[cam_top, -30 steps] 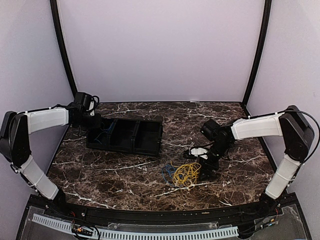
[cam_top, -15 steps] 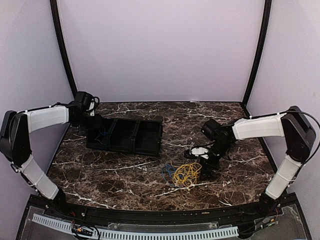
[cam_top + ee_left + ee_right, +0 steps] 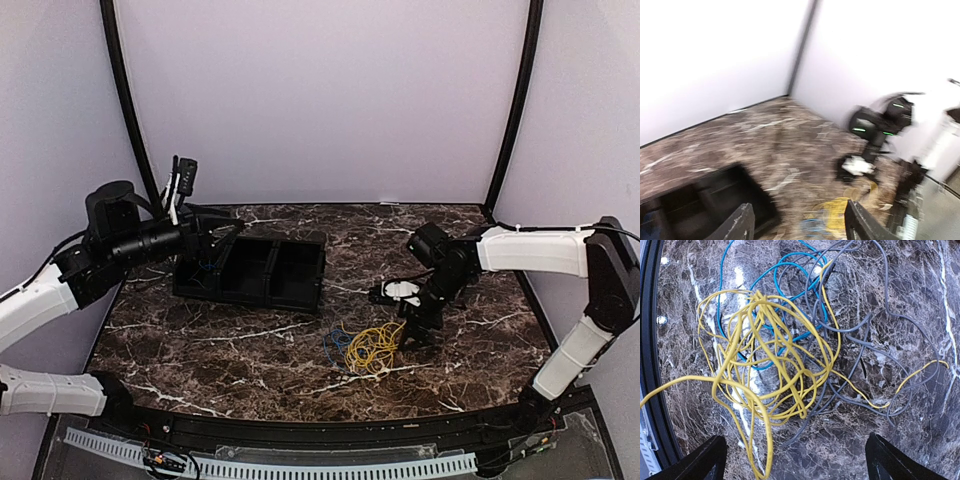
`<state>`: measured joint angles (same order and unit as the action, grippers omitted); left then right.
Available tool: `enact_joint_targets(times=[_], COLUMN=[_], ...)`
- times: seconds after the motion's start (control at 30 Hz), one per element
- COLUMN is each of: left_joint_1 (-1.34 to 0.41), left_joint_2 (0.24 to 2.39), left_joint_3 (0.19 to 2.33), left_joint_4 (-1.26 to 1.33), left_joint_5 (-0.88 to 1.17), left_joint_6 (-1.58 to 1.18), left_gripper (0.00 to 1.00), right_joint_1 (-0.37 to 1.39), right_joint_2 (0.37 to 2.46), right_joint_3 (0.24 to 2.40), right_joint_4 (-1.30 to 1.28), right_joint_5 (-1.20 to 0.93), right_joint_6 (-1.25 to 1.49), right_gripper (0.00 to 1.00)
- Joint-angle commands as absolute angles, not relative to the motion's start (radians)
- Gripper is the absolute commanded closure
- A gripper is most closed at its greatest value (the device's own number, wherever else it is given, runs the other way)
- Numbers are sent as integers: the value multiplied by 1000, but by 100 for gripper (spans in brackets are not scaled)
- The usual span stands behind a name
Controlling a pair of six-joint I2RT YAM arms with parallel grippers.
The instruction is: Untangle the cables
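The cables lie tangled on the marble table: a yellow coil [image 3: 375, 347] [image 3: 765, 365], a blue one [image 3: 337, 345] [image 3: 790, 270] and a dark grey-black one [image 3: 865, 340] threaded through both. My right gripper [image 3: 414, 336] [image 3: 795, 460] hangs just above the pile's right side, open, with nothing between its fingers. My left gripper [image 3: 225, 232] [image 3: 799, 222] is raised over the left end of the black tray [image 3: 250, 297], open and empty; its view is motion-blurred. A bit of blue wire [image 3: 207, 268] lies in the tray's left compartment.
The tray has three compartments and stands at the back left of the table. Black frame posts rise at both back corners. The table's front edge [image 3: 652, 365] runs close to the yellow coil.
My left gripper has opened, and the left arm has risen and swung back from the tray's left compartment. The right gripper has shifted slightly over the pile.
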<state>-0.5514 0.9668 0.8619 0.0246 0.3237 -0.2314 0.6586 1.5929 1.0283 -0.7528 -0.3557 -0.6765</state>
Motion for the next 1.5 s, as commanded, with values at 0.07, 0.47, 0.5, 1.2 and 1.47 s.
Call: enact_joint_targets(times=[0.07, 0.47, 0.5, 1.2, 1.47], left_joint_1=[-887, -1149, -1152, -1145, -1123], left_joint_2=[1126, 1628, 1670, 1857, 1707], left_joint_3=[741, 947, 956, 1056, 855], left_joint_4=[366, 498, 518, 491, 528], left_joint_5=[386, 271, 259, 29, -23], left_joint_6=[-246, -246, -256, -324, -335], left_gripper=[38, 35, 35, 100, 100], right_joint_1=[663, 662, 662, 622, 564], right_joint_2=[1622, 1653, 1655, 1554, 1386], right_joint_3=[1063, 1075, 1076, 1082, 1049], right_joint_4=[-771, -772, -772, -871, -804], right_joint_5=[-378, -389, -390, -450, -543], right_joint_6=[-662, -645, -645, -707, -725], right_gripper=[1, 2, 2, 3, 3])
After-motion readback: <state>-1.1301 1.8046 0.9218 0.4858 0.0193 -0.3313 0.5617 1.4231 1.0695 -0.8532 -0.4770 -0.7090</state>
